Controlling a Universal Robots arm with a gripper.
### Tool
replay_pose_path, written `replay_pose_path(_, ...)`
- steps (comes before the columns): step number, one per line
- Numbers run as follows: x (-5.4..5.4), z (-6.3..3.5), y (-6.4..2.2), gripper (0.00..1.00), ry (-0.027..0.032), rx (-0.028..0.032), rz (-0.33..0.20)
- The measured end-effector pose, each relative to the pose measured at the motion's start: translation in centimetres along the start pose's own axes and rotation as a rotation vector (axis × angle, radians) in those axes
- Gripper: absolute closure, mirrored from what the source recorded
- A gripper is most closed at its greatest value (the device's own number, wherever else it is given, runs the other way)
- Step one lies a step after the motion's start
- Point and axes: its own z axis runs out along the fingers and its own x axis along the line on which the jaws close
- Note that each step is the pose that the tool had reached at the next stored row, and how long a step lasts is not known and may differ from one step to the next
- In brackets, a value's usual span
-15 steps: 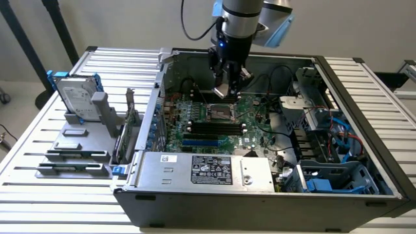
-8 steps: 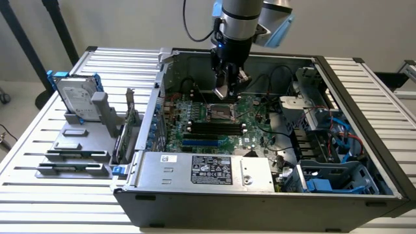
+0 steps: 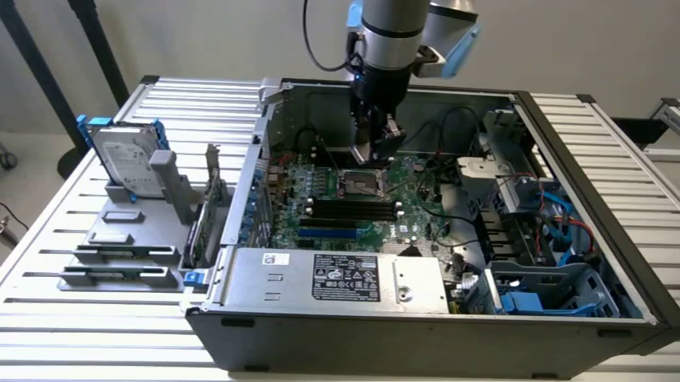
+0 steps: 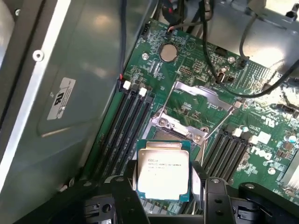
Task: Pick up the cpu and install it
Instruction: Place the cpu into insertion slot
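Hovering inside the open computer case (image 3: 425, 322), the hand (image 3: 374, 150) is clamped on the cpu (image 4: 163, 169), its dark fingers (image 4: 126, 190) pressing two opposite edges. The chip hangs level just above the green motherboard (image 4: 261, 74), beside the open socket (image 4: 180, 126).

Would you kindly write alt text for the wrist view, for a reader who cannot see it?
The gripper holds the cpu, a silver-topped square chip, between its two dark fingers, close to the open socket on the green motherboard. Black memory slots flank the socket.
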Motion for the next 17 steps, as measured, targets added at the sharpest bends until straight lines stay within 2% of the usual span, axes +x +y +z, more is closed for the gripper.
replay_pose_path(17,-0.1,1.56,-0.02,0.45,-0.0043,-0.0245,0.295)
